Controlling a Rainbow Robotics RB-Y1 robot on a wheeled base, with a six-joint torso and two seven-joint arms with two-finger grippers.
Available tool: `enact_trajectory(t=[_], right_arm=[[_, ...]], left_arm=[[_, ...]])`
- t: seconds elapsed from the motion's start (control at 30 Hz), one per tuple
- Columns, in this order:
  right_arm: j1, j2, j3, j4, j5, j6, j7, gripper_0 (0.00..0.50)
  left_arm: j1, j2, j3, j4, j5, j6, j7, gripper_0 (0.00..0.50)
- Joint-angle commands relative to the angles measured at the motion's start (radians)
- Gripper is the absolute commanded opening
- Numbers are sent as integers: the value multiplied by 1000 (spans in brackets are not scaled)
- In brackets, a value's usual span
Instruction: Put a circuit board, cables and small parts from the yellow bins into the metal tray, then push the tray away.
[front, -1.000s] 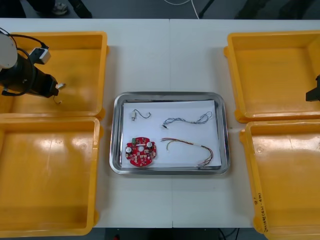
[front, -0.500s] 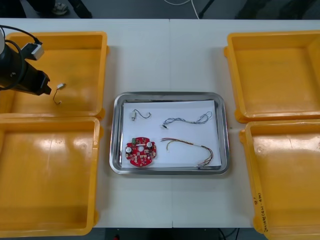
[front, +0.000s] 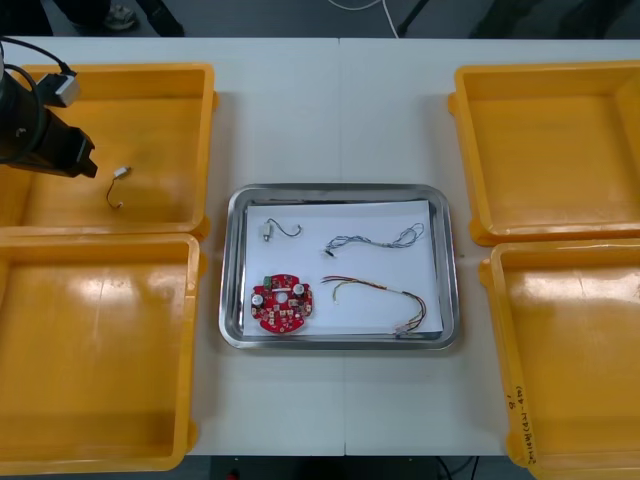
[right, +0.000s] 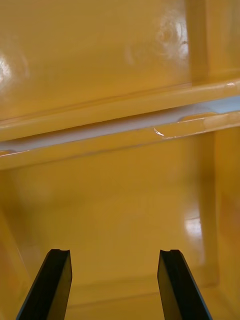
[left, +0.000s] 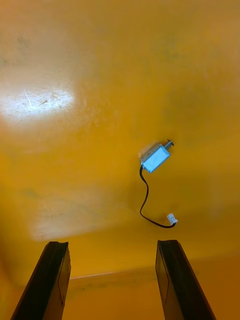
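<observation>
Front view: the metal tray (front: 340, 190) already holds the circuit board (front: 283, 304), cables (front: 372, 239) and a small metal part (front: 268, 233); the push looks not yet made. Left wrist view: the left gripper (left: 112, 244) has its fingers wide above a wired part (left: 155, 157) in the yellow bin (left: 75, 60). Right wrist view: the right gripper (right: 115, 252) is wide too, and empty.

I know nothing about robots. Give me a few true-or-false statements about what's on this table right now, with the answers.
1. The red circuit board lies in the metal tray. True.
2. The left gripper holds a small metal part. False: its fingers are open, and the part lies on the floor of a yellow bin beyond them.
3. The right gripper is open. True.
4. The tray holds no cables. False: a blue and white cable and a red and yellow cable lie in it.
</observation>
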Motion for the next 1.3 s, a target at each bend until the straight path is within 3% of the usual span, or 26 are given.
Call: enact_trajectory(t=[0.03,0.27,0.83,1.3], right_arm=[[33,-46,-31,17,-11,-46,87,500],[73,-46,-31,17,-23,-95,102,500],[87,-46,-30,17,-26,-96,102,500],[96,-45,-28,17,-35,-96,102,500]], left_arm=[[-84,-4,12,37,-19,-12,123,500],[-113,-33,-31,93,-22,-82,137,500],[-155,-111,-98,236,-7,-246,129,500],[-155,-119,-149,299,5,-303,109,500]])
